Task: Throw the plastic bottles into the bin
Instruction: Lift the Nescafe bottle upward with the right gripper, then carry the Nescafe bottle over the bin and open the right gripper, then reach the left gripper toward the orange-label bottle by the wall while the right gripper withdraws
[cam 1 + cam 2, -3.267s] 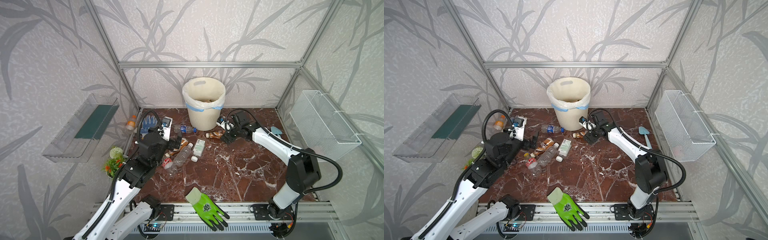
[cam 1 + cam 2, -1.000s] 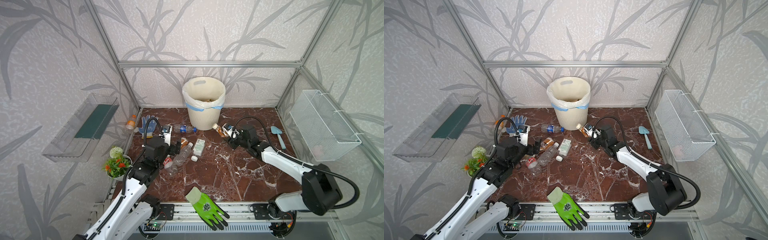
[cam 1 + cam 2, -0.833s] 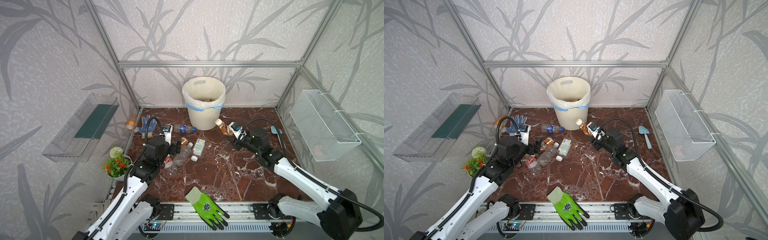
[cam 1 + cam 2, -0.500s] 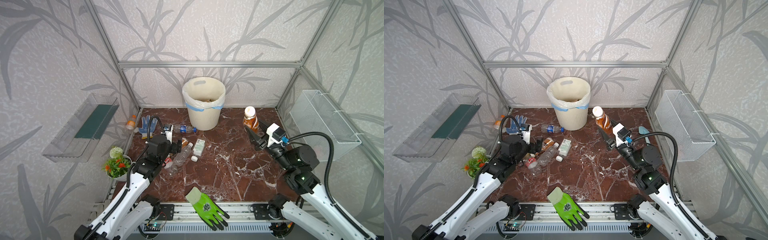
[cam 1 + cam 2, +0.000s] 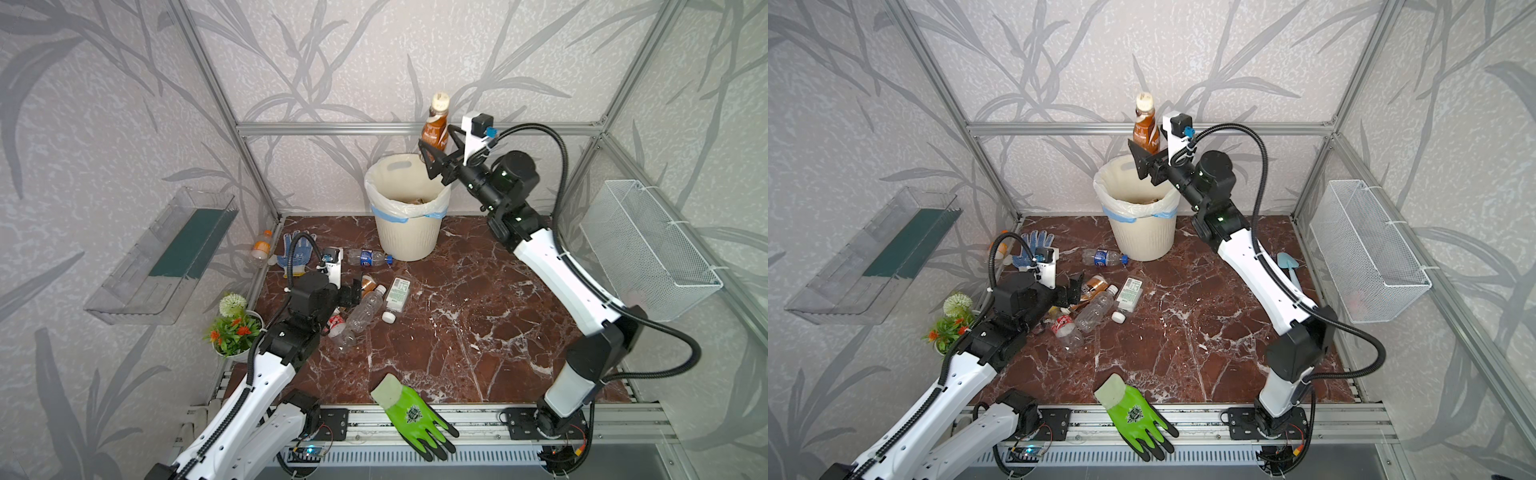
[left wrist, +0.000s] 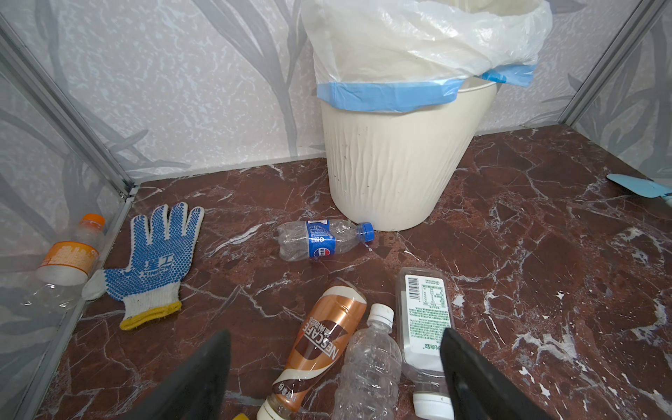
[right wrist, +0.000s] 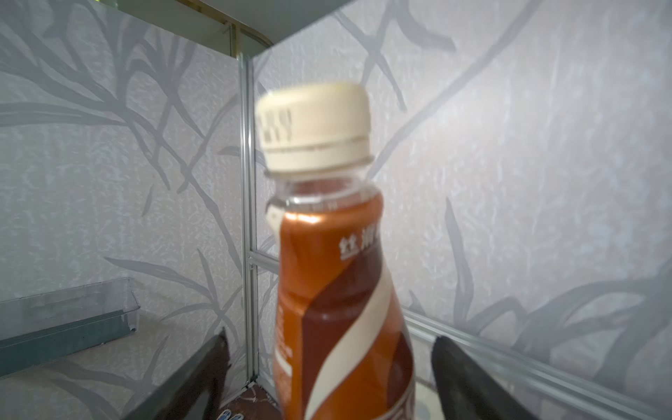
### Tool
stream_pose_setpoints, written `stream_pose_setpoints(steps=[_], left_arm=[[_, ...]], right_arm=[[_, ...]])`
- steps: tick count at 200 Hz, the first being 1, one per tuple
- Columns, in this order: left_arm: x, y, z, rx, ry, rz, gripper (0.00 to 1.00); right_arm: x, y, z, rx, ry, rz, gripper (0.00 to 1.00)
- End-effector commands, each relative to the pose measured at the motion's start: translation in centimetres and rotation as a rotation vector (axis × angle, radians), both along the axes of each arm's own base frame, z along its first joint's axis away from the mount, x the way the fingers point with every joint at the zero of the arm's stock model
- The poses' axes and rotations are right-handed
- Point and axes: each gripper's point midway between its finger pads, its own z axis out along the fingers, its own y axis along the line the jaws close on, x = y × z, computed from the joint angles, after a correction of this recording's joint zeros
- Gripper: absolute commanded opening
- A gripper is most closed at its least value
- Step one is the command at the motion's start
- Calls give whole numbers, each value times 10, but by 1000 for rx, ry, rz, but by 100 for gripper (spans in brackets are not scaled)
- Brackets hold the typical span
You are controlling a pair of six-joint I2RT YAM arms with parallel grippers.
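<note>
Now your right gripper (image 5: 436,141) hangs over the bin (image 5: 409,245) at the tabletop's back edge. Its jaws are apart, with a brown bottle (image 5: 435,129) upright between them and a gap on either side. Your left gripper (image 6: 335,332), jaws also apart, is well above three bottles (image 6: 367,367) near the left edge. A blue-label bottle (image 6: 323,240) lies at the bin's foot, with a blue glove (image 6: 152,262) nearby.

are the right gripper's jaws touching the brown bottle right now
Apart. In the right wrist view, wall shows on both sides of the brown bottle, between it and each spread jaw of the right gripper.
</note>
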Motion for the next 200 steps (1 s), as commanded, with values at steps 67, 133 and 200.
stream_pose_setpoints(steps=[67,133,200], left_arm=[[7,20,17,-81,-5,150,92],[50,106,0,-138,153,651,95],[116,176,-25,408,435,845,97]], right_arm=[[-51,-56,-22,-73,57,-123,99],[-85,-104,-123,-80,285,-224,99],[-95,-115,-206,18,505,-212,100]])
